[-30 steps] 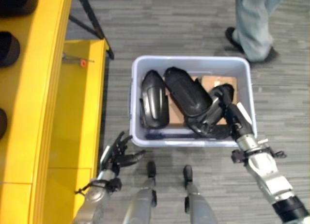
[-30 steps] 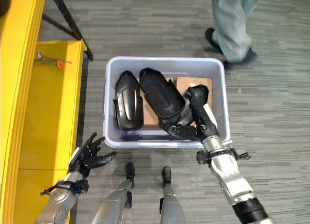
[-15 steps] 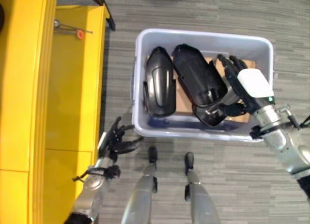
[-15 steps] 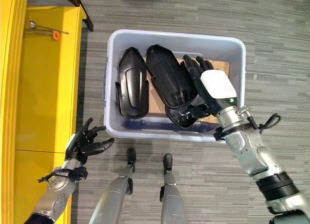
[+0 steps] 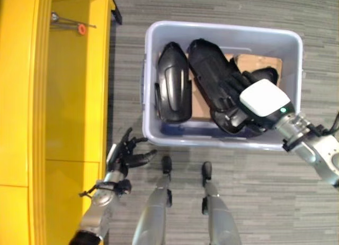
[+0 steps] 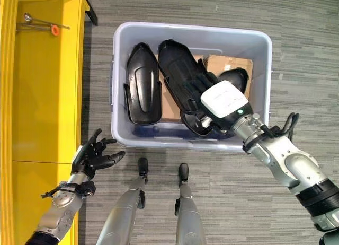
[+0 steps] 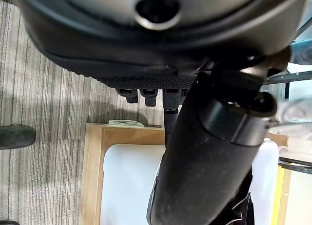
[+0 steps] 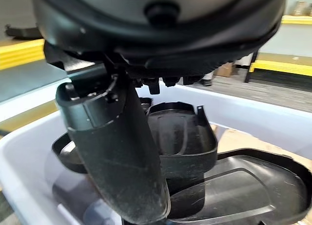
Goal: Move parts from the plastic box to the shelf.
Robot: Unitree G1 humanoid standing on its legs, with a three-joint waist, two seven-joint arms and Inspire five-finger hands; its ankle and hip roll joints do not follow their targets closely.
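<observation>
Right hand down in the plastic box among the black parts, left hand idle by the shelf

At the far left stands the yellow shelf (image 5: pixel 69 96), its flat surfaces running up the side of the head views; a thin metal tool with an orange tip (image 5: pixel 79 28) lies on it near the top. Just beside the shelf's edge, low in the scene, the left hand (image 5: pixel 123 159) hovers over the grey floor (image 5: pixel 127 59) with its fingers (image 5: pixel 139 141) spread loosely and relaxed, holding nothing.

Further right sits the pale plastic box (image 6: pixel 121 132) on the floor. Inside it, toward its left wall, lies a black moulded part (image 6: pixel 142 91), long and rounded. Next to it a larger black part (image 6: pixel 180 78) lies slanted across the middle, over a piece of brown cardboard (image 6: pixel 225 63) on the box's bottom. A third black shell-like part (image 6: pixel 198 123) lies near the front wall, partly under the larger one.

The right hand (image 6: pixel 225 103), its back covered by a white plate, reaches into the box from the right, lying over the larger part and the shell-like part. Its fingers (image 5: pixel 229 85) stretch out across the larger part's surface; I cannot tell whether they grip it or merely lie on it
</observation>
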